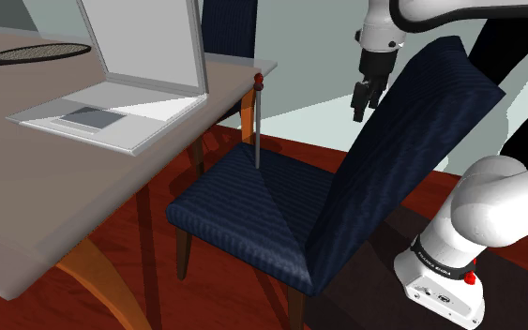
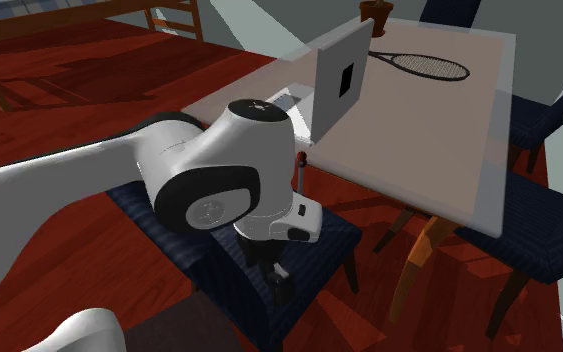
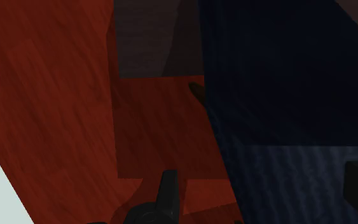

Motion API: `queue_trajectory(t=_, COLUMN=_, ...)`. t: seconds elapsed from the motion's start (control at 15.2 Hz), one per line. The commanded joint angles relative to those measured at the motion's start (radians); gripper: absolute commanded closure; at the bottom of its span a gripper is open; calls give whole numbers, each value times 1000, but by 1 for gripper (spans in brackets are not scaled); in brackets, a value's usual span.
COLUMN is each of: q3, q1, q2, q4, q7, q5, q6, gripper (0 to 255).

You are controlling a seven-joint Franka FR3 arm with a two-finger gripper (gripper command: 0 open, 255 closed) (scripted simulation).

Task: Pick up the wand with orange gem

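Wand (image 1: 257,131) stands upright on the seat of the dark blue chair (image 1: 252,211), at the seat edge closest to the counter (image 1: 55,178). Its foot is on the fabric and its thin grey shaft is vertical. The orange-red gem (image 1: 260,82) is on top, just beside the counter's corner and about level with the counter top. Nothing touches the wand.

Pincer (image 1: 365,99) is spread and pinching nothing. It hangs pointing down by the top edge of the chair's backrest (image 1: 412,150), on the shoulder view's right of the wand and well apart from it. Wrist view looks down on the red-brown wood floor (image 3: 56,95), with the chair's blue fabric alongside.

On the counter there's an open grey laptop (image 1: 130,84), screen up, near the corner by the wand. A dark racket (image 1: 27,53) lies flat further back. A second blue chair (image 1: 229,28) is tucked in behind the counter. In the second exterior view the arm's white elbow (image 2: 219,165) sits large in front, with the laptop and racket beyond it.
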Motion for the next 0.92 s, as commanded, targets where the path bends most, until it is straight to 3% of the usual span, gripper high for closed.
queue_trajectory(t=0.0, q3=0, q1=0, q2=0, q4=0, q7=0, q5=0, q6=0, gripper=0)
queue_trajectory(t=0.86, q3=126, q1=65, q2=382, q4=433, q7=131, q5=88, q6=-1, gripper=0)
